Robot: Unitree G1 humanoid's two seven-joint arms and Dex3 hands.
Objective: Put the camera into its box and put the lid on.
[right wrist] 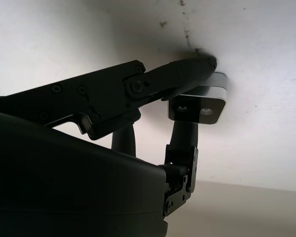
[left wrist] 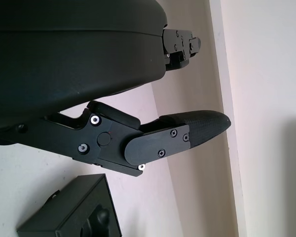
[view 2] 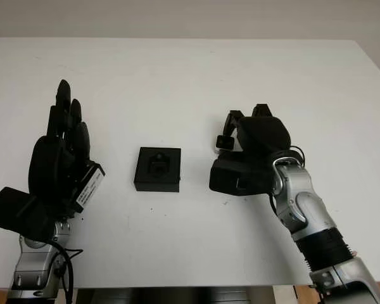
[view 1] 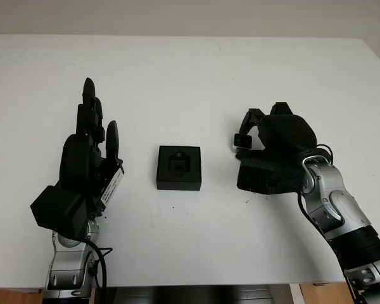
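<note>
A small black box (view 1: 178,167) lies open at the middle of the white table (view 1: 190,76), showing a moulded recess inside; one corner of the box (left wrist: 74,212) also shows in the left wrist view. To its right, my right hand (view 1: 246,134) is shut on the camera (right wrist: 200,106), a small silver-and-black block pinched between thumb and fingers. The camera (view 1: 241,140) is held low, close to the tabletop; I cannot tell whether it touches. My left hand (view 1: 100,111) is open, raised to the left of the box, clear of it.
The table's front edge (view 1: 196,284) runs just below both forearms. Beyond the far edge is a strip of beige floor, then a pale wall (view 1: 190,16). Bare white surface lies behind the box and between the box and each hand.
</note>
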